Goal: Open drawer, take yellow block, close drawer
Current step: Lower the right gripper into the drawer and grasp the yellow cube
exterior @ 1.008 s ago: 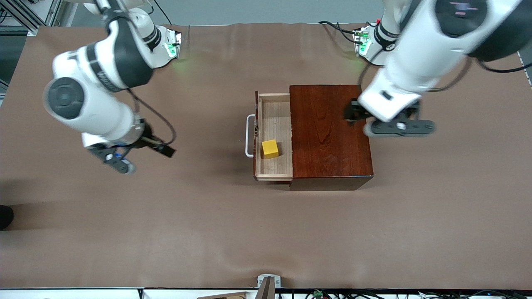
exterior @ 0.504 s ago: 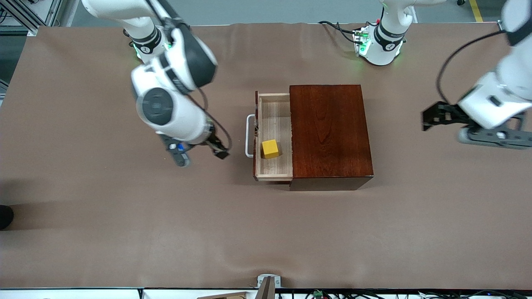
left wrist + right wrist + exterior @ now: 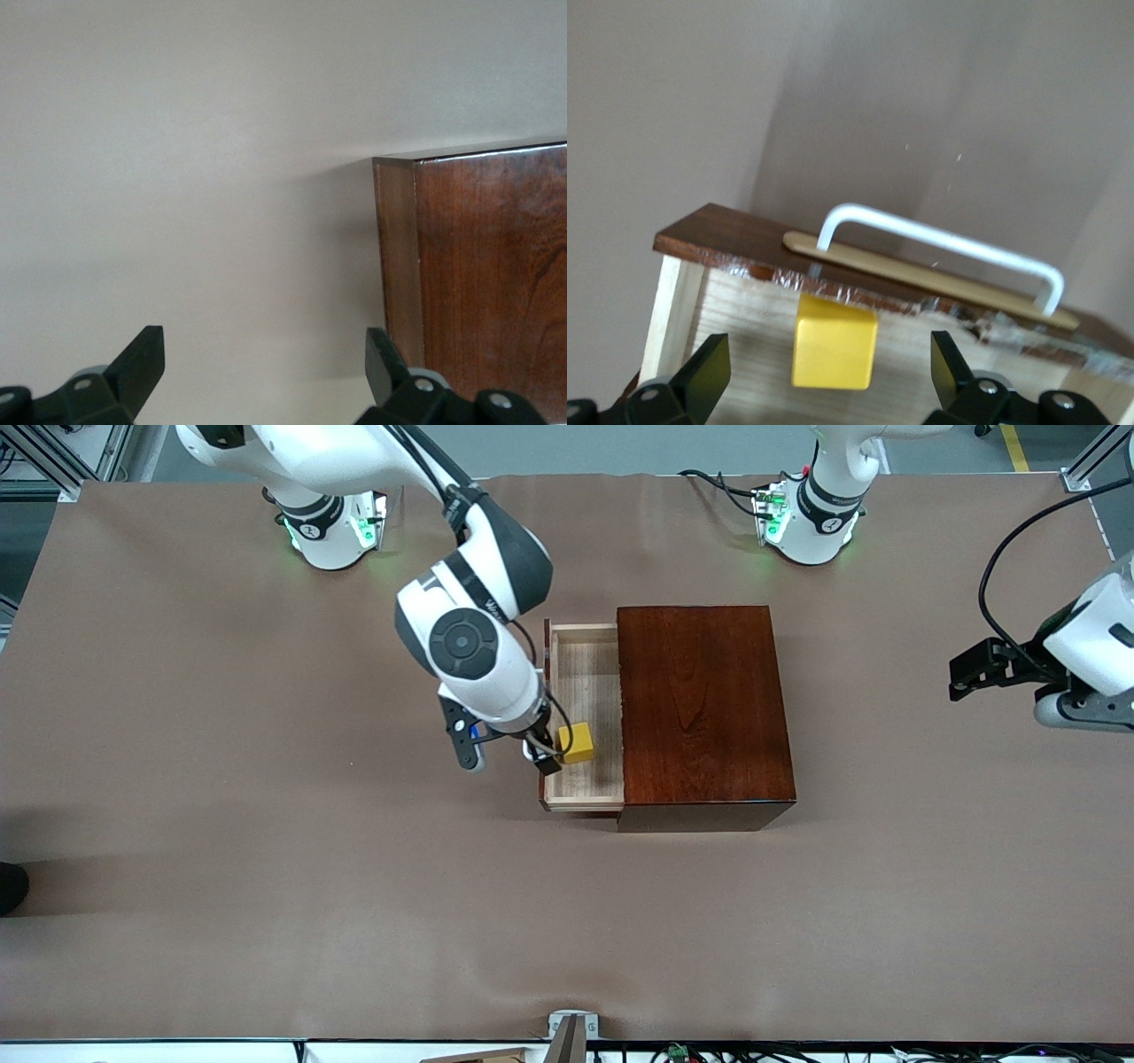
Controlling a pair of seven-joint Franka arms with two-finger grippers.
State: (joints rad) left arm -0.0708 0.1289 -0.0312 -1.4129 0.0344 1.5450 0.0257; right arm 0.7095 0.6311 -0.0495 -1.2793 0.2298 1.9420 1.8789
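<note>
1. The right gripper (image 3: 512,755) is held with fingers apart over the drawer's (image 3: 586,717) front edge.
2. The yellow block (image 3: 576,742) is seen in the pulled-out drawer, beside the white handle (image 3: 939,244).
3. The left gripper (image 3: 1001,686), fingers apart, is kept waiting over the table (image 3: 266,886), well apart from the wooden box (image 3: 700,708).

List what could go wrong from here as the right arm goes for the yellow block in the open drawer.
1. The right gripper, jaws open, is over the drawer's handle-side wall; one jaw could clip that wall or the white handle.
2. The yellow block sits roughly centred between the jaws.
3. The left gripper waits beside the wooden box, well clear.
</note>
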